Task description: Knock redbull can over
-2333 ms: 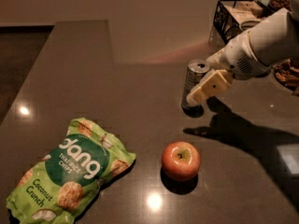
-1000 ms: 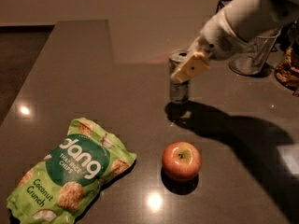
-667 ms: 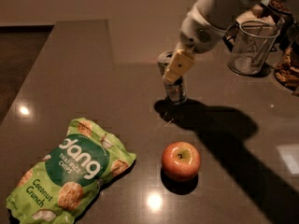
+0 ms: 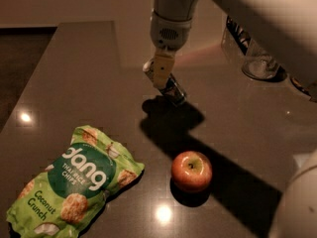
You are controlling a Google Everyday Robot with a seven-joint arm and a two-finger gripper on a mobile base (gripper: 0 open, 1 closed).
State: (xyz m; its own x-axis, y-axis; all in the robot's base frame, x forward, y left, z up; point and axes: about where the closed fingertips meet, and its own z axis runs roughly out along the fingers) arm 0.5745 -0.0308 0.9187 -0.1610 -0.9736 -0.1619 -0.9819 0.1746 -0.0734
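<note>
The redbull can [image 4: 174, 91] is on the dark counter [image 4: 74, 73], tilted steeply with its top leaning up and to the left. My gripper [image 4: 161, 72] hangs from the white arm [image 4: 171, 14] and sits right in front of the can's upper half, touching or almost touching it. The can's top shows to the left of the gripper.
A red apple [image 4: 191, 170] lies in front of the can. A green Dang chips bag [image 4: 74, 182] lies at the front left. A clear glass jar [image 4: 257, 63] stands at the back right, partly behind the arm. The robot's white body [image 4: 299, 207] fills the bottom right corner.
The arm has swung left across the counter, pushing the can with it. The can stood upright before and now leans steeply. The apple and the chips bag have not moved.
</note>
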